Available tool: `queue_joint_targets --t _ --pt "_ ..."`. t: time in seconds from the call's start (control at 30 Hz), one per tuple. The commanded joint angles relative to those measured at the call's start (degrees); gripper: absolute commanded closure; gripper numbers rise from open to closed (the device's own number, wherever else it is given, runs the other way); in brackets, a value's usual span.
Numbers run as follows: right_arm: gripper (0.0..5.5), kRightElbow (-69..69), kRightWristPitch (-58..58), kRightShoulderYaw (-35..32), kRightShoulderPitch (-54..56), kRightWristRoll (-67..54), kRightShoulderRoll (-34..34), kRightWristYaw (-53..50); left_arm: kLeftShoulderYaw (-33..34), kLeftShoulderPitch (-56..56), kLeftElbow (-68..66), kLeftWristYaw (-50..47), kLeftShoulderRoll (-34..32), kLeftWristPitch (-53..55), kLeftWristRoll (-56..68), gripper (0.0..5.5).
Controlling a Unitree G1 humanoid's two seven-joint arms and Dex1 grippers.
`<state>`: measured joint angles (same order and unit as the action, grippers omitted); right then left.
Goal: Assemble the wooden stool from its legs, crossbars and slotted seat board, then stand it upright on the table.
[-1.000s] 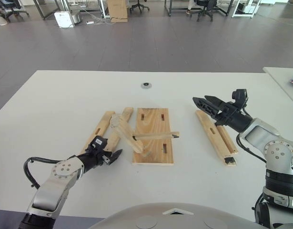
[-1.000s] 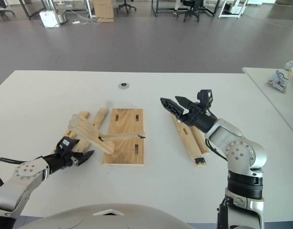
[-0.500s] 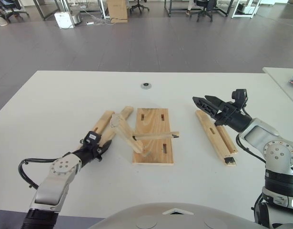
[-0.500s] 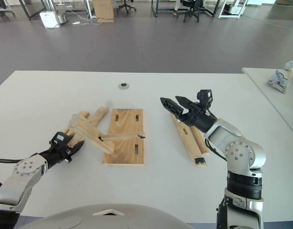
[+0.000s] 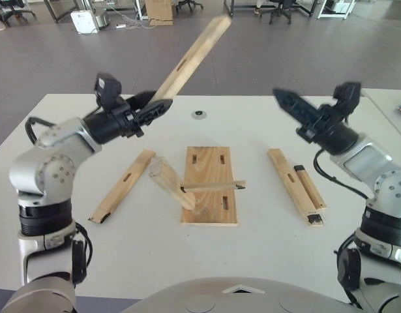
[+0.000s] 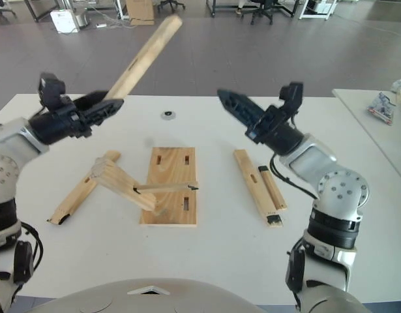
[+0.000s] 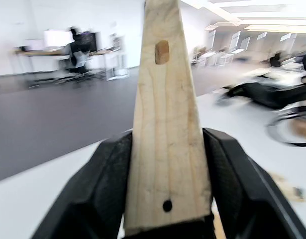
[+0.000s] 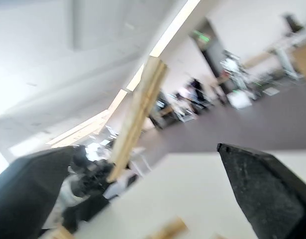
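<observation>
The board [image 5: 211, 168] lies mid-table [image 5: 70, 130]. A slanted leg [image 5: 169, 182] stands up from its front left slot, and its crossbar [image 5: 213, 186] reaches right over the board. Left of that lies a flat leg [image 5: 122, 186]. Right of the board, well apart, lies a third leg [image 5: 290, 186] with a short bar [image 5: 310, 189] just beside it (on the outer side). A grommet [image 5: 199, 116] sits behind the board. Above the left rear the left gripper [image 5: 148, 111] clasps a raised leg [image 5: 190, 57]; the right gripper [image 5: 282, 98] hangs spread above the right rear
</observation>
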<state>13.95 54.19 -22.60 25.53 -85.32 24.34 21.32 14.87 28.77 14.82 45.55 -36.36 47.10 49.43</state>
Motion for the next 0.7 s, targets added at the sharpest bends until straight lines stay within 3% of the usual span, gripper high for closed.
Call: queue_joint_targets --t 0.03,0.4,0.7 --pt "0.10 -1.9 -0.7 -0.7 3.9 -9.6 0.4 -4.7 -1.2 1.9 -0.2 6.2 -3.4 3.3 4.0 3.33" --pt "0.10 -4.3 0.9 4.5 5.5 -12.8 2.5 -1.0 -3.6 0.0 4.0 12.4 -4.4 9.6 13.0 3.33" --pt "1.73 -2.7 3.0 6.9 4.5 -14.5 5.2 3.4 -4.4 -0.8 4.9 11.2 -4.0 10.4 14.8 3.33"
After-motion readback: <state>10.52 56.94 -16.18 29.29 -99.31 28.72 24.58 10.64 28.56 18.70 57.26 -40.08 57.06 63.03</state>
